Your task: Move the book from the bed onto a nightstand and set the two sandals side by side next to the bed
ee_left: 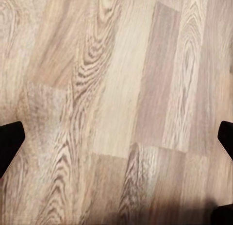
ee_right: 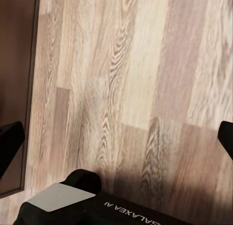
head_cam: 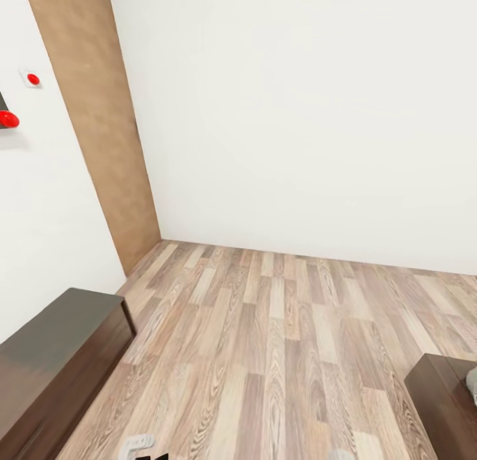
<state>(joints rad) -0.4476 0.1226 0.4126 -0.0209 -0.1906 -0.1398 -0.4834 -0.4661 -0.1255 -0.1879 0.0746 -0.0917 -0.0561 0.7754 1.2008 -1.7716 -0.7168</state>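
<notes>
Wood-plank floor (ee_left: 116, 108) under both wrists, dark cabinet (head_cam: 53, 360) ahead-left

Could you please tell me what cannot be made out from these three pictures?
- Dark wooden piece, head view: cut off by the picture's edge; its full shape is unreadable.
- Grey object on it: mostly beyond the edge; unidentifiable.
- Long dark cabinet: its near end is cut off.
- Red item on the wall: partly cropped.
- Left gripper and right gripper: fingertips barely enter at the picture's sides.

both hands, left hand (ee_left: 116, 137) and right hand (ee_right: 116, 137), spread wide, empty
</notes>
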